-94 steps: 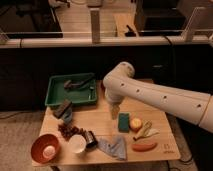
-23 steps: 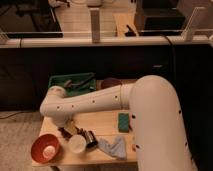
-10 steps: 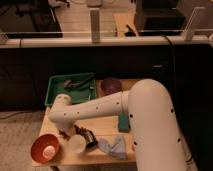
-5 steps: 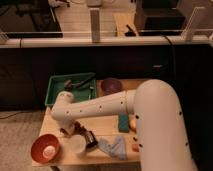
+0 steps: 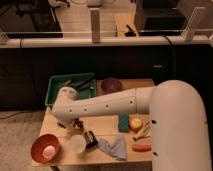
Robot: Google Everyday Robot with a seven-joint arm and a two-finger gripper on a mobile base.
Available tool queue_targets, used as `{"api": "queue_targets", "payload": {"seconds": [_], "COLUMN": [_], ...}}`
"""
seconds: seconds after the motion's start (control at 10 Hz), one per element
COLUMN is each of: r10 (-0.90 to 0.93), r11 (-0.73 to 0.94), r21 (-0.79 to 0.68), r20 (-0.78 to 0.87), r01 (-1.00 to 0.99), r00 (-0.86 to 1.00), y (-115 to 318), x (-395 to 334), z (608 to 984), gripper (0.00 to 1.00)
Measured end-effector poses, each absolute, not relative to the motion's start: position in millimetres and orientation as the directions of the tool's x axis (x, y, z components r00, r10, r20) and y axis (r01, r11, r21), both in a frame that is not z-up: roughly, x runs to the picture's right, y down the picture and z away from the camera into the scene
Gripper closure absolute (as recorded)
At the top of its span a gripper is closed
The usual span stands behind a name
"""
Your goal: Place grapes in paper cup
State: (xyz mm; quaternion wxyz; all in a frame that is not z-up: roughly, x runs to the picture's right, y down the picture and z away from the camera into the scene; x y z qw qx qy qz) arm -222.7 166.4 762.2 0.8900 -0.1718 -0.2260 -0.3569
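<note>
The gripper (image 5: 71, 122), still low at the tabletop's (image 5: 106, 130) left, now has its fingers together at the grapes (image 5: 79, 123). The cup (image 5: 77, 144), just nearer, has not moved.

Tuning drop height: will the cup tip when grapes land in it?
Probably light: the cup is small, paper, looks empty and stands free, so an off-centre drop could tip it. Its mouth is narrower than the orange bowl; a bunch might catch the rim. The gripper, shut, is low at the grapes, behind the cup.
</note>
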Motion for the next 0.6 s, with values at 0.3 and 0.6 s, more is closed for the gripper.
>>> {"api": "queue_targets", "payload": {"seconds": [0.3, 0.6], "r10": [-0.472, -0.324], "r11": [0.752, 0.822], "r21": [-0.141, -0.159], "r20": [0.566, 0.659], "r01": [0.644, 0.547], "r00": [0.675, 0.678], "y": [154.6, 139.8], "x": [-216.6, -212.4], "z": [742.2, 713.1], "gripper": [1.00, 1.00]}}
